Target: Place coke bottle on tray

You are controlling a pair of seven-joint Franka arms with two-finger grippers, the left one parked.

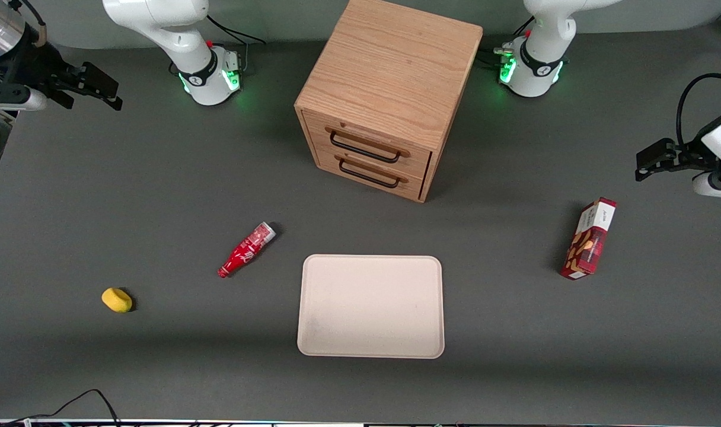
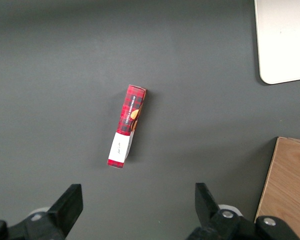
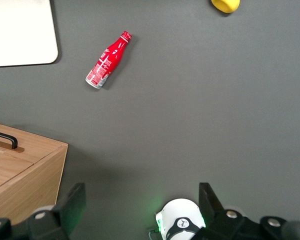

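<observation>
while coke bottle [image 1: 246, 249] lies on its side on bare table [image 1: 159, 196], task stands unstarted. gripper [image 1: 99, 89] hangs raised at working arm's end of table, fingers [image 3: 72, 205] spread apart, nothing between them, bottle well apart from fingertips. tray [image 1: 370, 306] bare, near bottle but not touching; silvery base end points toward drawer cabinet [image 1: 384, 95]. yellow lump [image 1: 117, 299] and red snack box [image 1: 589, 238] uninvolved. left to do: reach, grasp, lift, carry, set down on tray.
</observation>
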